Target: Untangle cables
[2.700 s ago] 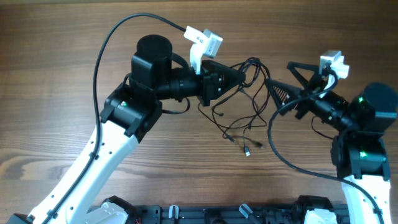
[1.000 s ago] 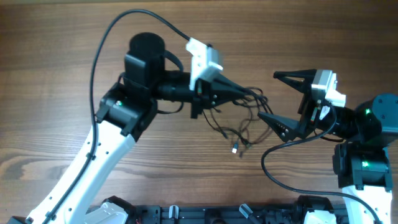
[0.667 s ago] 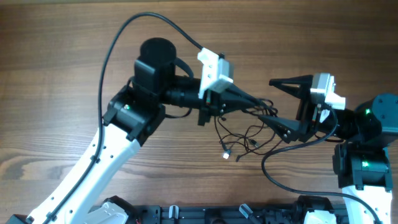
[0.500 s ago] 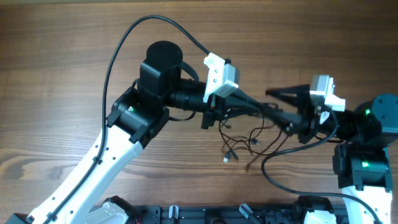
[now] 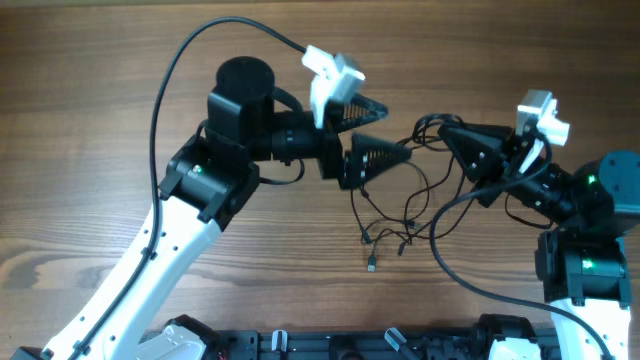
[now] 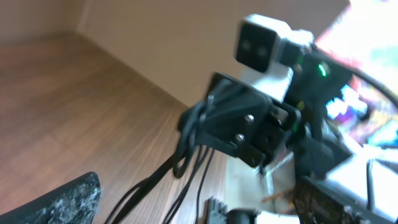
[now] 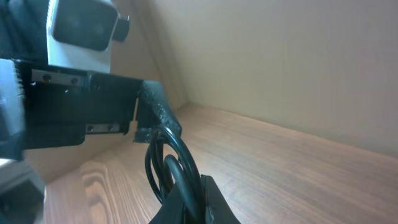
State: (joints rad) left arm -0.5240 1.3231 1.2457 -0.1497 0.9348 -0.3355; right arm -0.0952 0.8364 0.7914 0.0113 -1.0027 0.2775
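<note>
Cables (image 5: 404, 205) grabbed by the right arm, left arm hands-off

The top of the bunch is pinched in the right gripper (image 5: 444, 129), jaws clamped tight on the strands. The rest trails off in loose, crossing loops over the wood table (image 5: 100, 60) toward the near edge, ending in a small plug (image 5: 371, 265). Can't really tell if those loops lie flat or hang a bit. The left gripper (image 5: 398, 131) sits just left of the bunch with its jaws spread wide, and nothing's in it as far as I can see. On the right wrist cam a few strands loop up out of the closed fingertips (image 7: 214, 208), with the left arm's gripper right behind them. The left wrist cam is blurry, but the strands clearly run out from the right gripper.
</note>
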